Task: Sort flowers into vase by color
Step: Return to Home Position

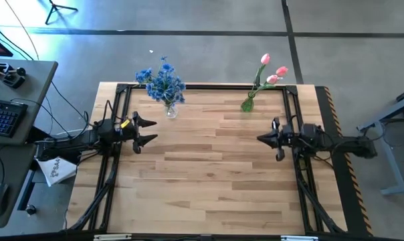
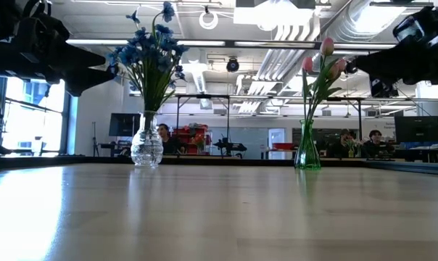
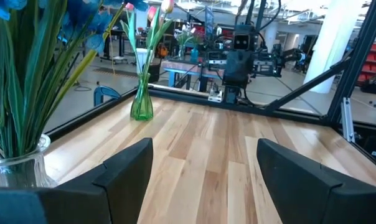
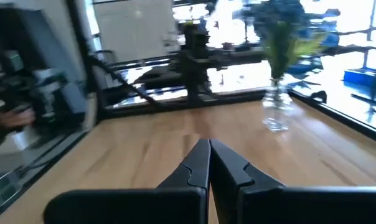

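Blue-blossomed flowers (image 1: 163, 82) in clear glass vase (image 1: 170, 109); pink tulips (image 1: 272, 70) in green glass vase (image 1: 247, 103). Left hand (image 1: 150, 130) fingers apart, right hand (image 1: 261, 138) fingers together.

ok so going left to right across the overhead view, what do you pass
keyboard → left arm, jaws open → clear vase of blue flowers → green vase of pink flowers → right arm, jaws shut

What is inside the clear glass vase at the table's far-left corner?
Only blue-blossomed flowers, their green stems bunched through the neck of the clear glass vase. No other colour shows among them. Stem ends and any water cannot be made out through the glass.
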### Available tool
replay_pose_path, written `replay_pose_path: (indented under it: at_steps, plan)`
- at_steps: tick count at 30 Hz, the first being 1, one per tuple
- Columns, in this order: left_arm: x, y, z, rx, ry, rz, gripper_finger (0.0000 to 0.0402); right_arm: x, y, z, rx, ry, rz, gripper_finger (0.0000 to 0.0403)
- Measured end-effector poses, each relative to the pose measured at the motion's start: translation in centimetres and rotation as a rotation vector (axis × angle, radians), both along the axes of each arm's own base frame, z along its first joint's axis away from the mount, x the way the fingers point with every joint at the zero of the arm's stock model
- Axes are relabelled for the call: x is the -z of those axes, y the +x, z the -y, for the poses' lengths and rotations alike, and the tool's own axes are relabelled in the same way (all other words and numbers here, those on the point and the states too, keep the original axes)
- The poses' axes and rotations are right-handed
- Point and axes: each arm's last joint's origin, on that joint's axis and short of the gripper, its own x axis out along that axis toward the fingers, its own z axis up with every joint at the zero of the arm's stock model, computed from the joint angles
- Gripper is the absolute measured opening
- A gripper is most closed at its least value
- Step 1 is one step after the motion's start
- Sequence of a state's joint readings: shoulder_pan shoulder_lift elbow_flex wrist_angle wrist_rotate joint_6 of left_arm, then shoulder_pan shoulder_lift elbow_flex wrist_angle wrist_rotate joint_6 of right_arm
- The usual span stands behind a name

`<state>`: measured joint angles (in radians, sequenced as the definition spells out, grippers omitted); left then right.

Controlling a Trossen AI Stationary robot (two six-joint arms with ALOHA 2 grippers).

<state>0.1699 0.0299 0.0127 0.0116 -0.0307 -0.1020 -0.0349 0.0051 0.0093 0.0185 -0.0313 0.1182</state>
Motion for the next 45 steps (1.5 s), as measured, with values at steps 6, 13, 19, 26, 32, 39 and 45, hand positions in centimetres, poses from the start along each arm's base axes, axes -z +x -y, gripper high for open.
replay_pose_path:
  at_steps: [6, 13, 19, 26, 32, 39, 45]
  plan:
    - [0.01, 0.00, 0.00, 0.000, 0.000, 0.000, 0.0273, 0.02, 0.00, -0.51, -0.053, -0.040, 0.000, 0.0000]
    - [0.00, 0.00, 0.00, 0.000, 0.000, 0.000, 0.0273, 0.02, 0.00, -0.51, -0.053, -0.040, -0.001, 0.0000]
    - [0.00, 0.00, -0.01, -0.003, 0.000, 0.000, 0.0273, 0.02, 0.00, -0.51, -0.053, -0.040, -0.001, 0.0000]
    - [0.00, 0.00, -0.01, -0.003, 0.000, 0.000, 0.0273, 0.02, 0.00, -0.51, -0.053, -0.040, -0.001, 0.0000]
    - [0.00, 0.00, -0.01, -0.003, 0.000, 0.000, 0.0273, 0.02, 0.00, -0.51, -0.053, -0.040, -0.001, 0.0000]
    - [-0.01, 0.00, -0.01, -0.003, 0.000, 0.000, 0.0273, 0.02, 0.00, -0.51, -0.053, -0.040, -0.001, 0.0000]
    - [0.00, 0.00, -0.01, -0.003, 0.000, 0.000, 0.0273, 0.03, 0.00, -0.51, -0.053, -0.040, -0.001, 0.0000]
